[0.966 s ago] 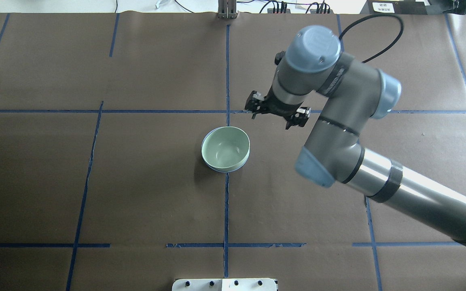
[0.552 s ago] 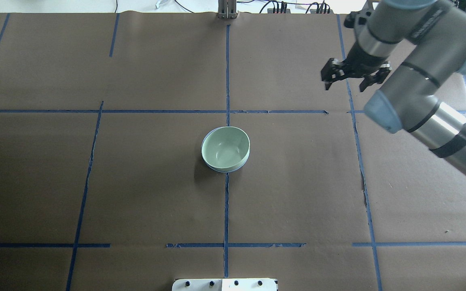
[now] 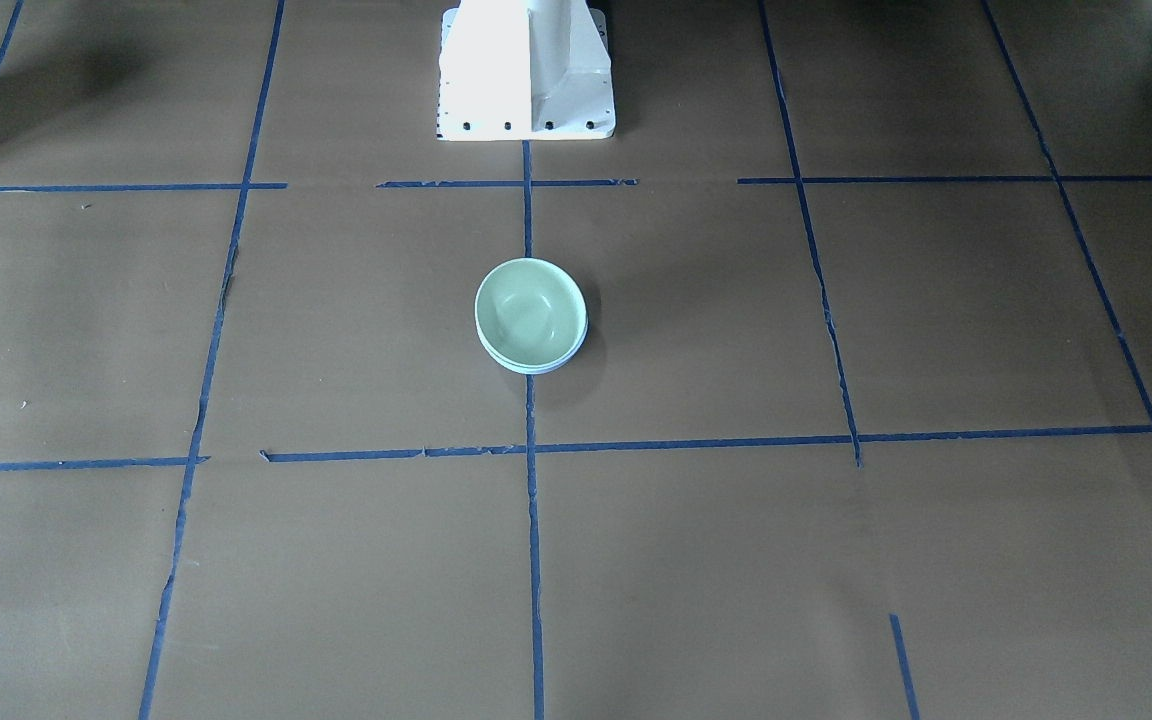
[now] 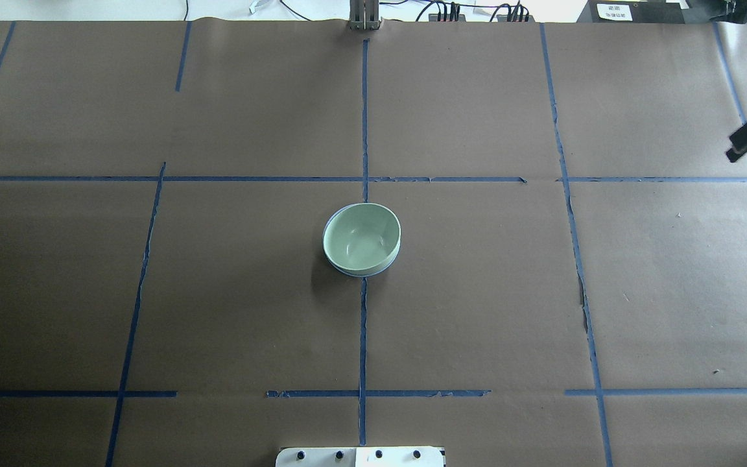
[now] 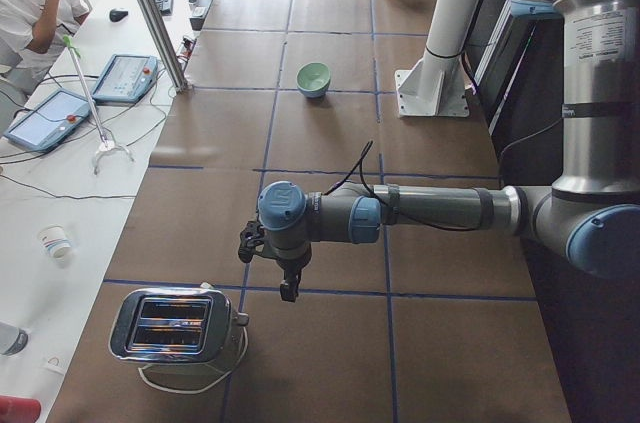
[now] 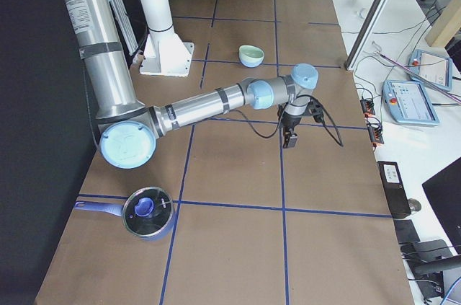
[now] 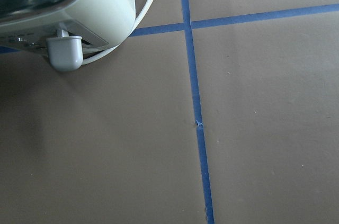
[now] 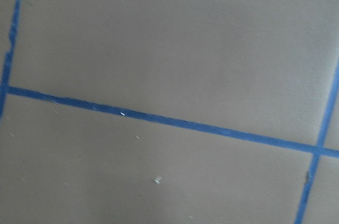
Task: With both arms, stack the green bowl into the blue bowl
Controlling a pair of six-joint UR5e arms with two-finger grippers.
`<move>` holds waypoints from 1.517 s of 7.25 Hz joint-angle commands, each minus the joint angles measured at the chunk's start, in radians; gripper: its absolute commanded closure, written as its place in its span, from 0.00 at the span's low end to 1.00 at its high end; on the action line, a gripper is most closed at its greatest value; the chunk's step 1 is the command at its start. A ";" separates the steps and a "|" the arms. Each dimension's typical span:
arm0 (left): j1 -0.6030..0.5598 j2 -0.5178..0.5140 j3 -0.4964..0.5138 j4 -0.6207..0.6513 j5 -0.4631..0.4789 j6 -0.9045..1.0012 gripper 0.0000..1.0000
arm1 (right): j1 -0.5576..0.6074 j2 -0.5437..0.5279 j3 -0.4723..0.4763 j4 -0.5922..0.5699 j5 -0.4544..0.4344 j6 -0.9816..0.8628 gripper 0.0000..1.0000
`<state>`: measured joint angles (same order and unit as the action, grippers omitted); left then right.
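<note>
Two bowls, one stack: the green bowl [image 4: 361, 239] sits inside the blue bowl [image 4: 364, 275], mid-table.
They look smooth, hard and slippery, so pinch the rim. Side views show the left gripper [image 5: 288, 283] and right gripper [image 6: 287, 139] far from the bowls; the front view shows neither. The right one is open; whether the left is open or closed, I cannot tell.

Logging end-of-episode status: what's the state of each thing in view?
green bowl: upright, nested in blue bowl
blue bowl: upright, its outer side showing
left end effector: away from bowls, near toaster; open/shut unclear
right end effector: away from bowls; open
saucepan: lid on
</note>
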<state>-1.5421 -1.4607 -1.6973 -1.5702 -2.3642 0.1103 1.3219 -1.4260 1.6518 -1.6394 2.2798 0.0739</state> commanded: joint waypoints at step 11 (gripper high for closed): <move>0.000 0.005 -0.033 -0.001 0.008 0.000 0.00 | 0.132 -0.217 0.023 0.108 0.049 -0.125 0.00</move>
<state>-1.5417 -1.4557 -1.7304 -1.5708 -2.3563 0.1105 1.4542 -1.6468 1.6741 -1.5309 2.3215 -0.0763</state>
